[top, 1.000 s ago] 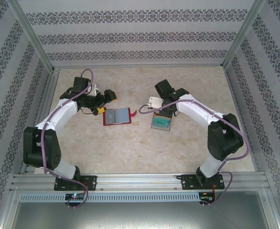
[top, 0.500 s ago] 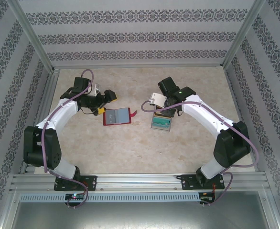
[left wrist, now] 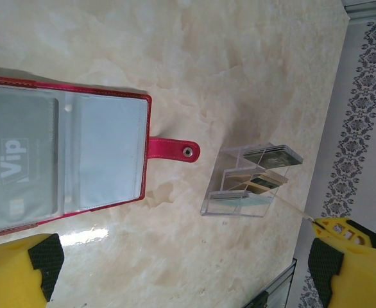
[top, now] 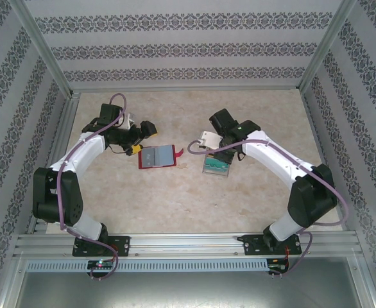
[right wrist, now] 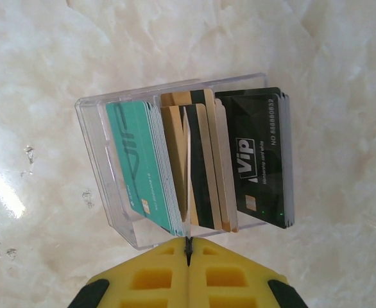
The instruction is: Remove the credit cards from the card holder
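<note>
While the left gripper stands wide open and empty beside the card holder, which lies open with a pocketed card hazy behind grey film, the right gripper is closed over the credit cards standing in a clear tray; whether it pinches the beige one is unclear.

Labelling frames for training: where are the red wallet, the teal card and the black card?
Red wallet [left wrist: 104,154]: left wrist view, right inner pocket.
Teal card [right wrist: 140,167]: right wrist view, front face.
Black card [right wrist: 255,128]: right wrist view, printed face.
</note>
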Motion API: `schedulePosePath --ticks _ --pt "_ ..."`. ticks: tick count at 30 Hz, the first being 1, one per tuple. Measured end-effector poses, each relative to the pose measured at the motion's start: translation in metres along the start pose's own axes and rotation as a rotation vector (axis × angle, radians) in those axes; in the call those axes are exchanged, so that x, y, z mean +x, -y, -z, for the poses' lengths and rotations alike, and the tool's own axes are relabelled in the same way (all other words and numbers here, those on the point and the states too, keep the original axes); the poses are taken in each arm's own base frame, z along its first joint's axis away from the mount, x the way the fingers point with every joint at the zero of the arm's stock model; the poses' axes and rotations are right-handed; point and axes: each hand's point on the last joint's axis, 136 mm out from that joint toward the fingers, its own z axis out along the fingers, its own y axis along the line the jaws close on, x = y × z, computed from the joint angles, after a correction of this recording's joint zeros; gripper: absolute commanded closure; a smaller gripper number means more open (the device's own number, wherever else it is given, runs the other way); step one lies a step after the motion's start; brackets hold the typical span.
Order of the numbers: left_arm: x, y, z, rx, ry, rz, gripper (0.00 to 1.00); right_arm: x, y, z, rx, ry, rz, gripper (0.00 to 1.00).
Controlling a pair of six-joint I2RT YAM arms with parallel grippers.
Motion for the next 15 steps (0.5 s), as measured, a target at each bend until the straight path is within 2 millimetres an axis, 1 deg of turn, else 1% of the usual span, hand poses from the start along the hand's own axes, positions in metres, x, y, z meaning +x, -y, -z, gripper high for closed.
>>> schedulePosePath --ticks 4,11,15 --pt "0.000 0.000 0.000 0.000 0.000 0.000 0.00 0.001 -0.002 -0.011 -0.015 -0.019 0.002 1.00" --pt "0.000 0.000 0.000 0.000 0.000 0.000 0.00 0.000 -0.002 -0.019 -0.018 -0.024 0.003 1.00" --pt "0.000 0.000 0.000 0.000 0.000 0.000 0.00 0.004 -0.006 -0.029 -0.036 -0.047 0.004 1.00"
